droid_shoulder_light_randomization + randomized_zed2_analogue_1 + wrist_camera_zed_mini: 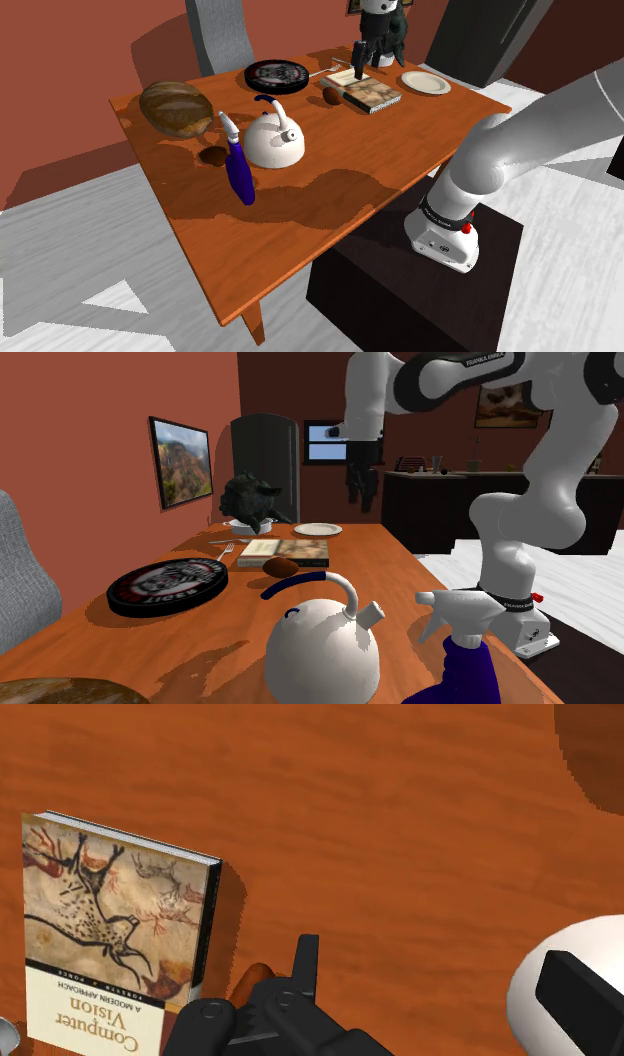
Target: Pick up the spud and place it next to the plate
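Hovering above the table, off to the side of the book (368, 92), the gripper (358, 62) isn't touching anything. In the wrist view its 2 fingers (305, 966) stand apart, released, with nothing between them. The spud (331, 95) sits on the wooden surface (330, 200) just beside the book, on the side away from the plate (425, 82), so the book lies between those 2. The brown bit peeking out next to 1 finger is probably that spud, hard to say tbh. The white kettle (273, 142) stands well apart from it.
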You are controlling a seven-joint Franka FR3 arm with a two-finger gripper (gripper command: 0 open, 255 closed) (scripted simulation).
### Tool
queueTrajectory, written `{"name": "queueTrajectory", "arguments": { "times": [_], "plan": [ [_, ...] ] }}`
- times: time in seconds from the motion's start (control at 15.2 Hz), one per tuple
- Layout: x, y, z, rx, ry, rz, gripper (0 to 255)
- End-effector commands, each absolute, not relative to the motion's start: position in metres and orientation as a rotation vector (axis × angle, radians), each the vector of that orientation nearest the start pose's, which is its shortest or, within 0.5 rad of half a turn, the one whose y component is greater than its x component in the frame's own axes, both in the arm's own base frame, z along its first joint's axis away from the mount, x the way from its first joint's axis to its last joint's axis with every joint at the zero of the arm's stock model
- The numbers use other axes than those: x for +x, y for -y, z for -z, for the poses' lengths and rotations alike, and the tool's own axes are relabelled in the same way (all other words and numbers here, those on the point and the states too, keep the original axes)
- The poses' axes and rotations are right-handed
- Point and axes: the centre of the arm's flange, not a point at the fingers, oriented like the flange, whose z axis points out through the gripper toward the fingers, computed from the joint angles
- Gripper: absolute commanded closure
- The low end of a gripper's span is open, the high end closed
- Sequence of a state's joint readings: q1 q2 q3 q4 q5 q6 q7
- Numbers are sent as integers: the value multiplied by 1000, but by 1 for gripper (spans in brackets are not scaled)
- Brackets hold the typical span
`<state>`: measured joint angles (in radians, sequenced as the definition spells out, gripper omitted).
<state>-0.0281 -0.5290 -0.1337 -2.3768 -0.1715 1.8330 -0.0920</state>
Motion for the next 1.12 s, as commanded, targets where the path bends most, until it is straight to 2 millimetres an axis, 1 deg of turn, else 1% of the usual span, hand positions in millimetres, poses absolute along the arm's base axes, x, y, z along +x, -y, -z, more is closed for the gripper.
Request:
{"name": "queueTrajectory", "arguments": {
  "times": [0.0, 1.06],
  "plan": [
    [403, 92, -496, -3249, -6, -50, 0],
    [552, 170, -372, -3341, 6, -90, 0]
  ]
}}
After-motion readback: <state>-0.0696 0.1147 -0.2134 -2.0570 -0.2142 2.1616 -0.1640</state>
